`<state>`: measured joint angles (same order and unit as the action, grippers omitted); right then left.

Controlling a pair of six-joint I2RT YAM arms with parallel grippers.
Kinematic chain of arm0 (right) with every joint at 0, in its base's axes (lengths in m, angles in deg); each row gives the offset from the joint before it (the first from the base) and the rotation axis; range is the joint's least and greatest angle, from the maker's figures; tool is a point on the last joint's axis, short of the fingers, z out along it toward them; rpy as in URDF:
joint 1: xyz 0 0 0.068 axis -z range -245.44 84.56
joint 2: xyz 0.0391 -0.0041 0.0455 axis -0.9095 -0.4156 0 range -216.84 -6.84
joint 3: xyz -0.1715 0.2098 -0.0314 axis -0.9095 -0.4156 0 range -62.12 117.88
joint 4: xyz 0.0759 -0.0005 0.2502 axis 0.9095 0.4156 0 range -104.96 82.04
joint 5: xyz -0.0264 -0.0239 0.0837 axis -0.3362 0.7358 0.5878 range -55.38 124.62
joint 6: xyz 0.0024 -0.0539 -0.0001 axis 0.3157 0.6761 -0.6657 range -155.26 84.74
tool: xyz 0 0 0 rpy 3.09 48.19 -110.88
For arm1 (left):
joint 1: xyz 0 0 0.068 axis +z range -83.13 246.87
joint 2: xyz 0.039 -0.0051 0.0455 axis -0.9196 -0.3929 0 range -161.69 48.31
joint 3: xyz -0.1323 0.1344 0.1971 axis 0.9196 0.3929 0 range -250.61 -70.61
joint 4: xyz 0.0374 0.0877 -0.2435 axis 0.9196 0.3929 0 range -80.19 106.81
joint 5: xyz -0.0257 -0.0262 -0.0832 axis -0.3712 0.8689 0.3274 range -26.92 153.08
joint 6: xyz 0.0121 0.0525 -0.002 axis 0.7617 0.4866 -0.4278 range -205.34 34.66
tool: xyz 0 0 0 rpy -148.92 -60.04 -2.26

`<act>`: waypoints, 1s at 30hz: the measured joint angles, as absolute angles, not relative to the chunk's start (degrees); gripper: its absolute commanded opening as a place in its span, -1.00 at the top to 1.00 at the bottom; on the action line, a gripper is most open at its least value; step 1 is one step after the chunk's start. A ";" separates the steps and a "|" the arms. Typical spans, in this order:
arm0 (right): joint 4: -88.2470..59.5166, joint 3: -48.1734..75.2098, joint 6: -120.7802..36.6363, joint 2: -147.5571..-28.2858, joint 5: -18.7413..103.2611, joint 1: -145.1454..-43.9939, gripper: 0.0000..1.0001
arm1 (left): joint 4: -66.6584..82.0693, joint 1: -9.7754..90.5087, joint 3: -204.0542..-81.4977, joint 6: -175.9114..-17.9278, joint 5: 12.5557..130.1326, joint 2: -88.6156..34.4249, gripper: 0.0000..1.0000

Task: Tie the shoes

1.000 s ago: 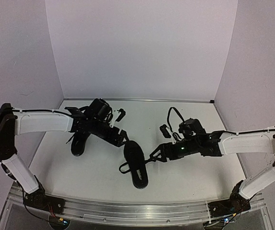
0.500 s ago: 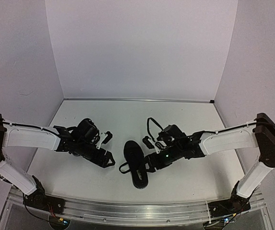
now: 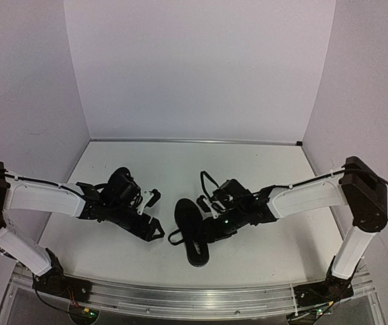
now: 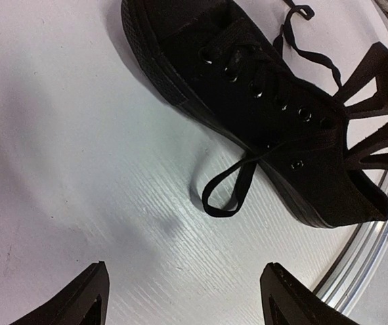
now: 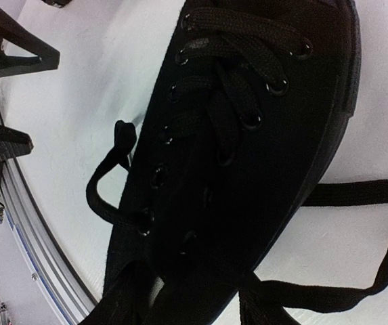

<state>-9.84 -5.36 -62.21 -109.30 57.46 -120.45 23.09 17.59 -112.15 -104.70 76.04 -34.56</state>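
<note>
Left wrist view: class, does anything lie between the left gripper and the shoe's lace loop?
Nothing visible. Only bare table lies between the open left gripper and the lace loop beside the shoe.

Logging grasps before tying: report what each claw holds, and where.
Left claw: open, holding nothing. Right claw: close over the shoe at its laced top; whether it grips anything cannot be told.

I can read no text, no label, no brand, no number and no sign anywhere near my pincers.
</note>
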 measured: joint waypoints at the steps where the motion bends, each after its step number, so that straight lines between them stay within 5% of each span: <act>1: -9.72 -5.26 -62.23 -109.31 57.15 -120.45 0.44 | 22.99 17.26 -112.15 -104.60 76.05 -34.67 -0.59; 5: -9.21 -5.20 -62.93 -109.43 55.82 -120.45 1.00 | 21.64 15.62 -112.12 -103.50 76.48 -35.73 -0.59; 22: -5.25 -4.91 -65.78 -99.97 46.44 -120.71 1.00 | 9.53 13.14 -104.06 -96.07 75.11 -29.43 -0.51; 30: -4.30 -5.29 -67.22 -98.82 41.76 -120.07 1.00 | 6.50 4.63 -104.78 -86.86 70.50 -31.79 -0.12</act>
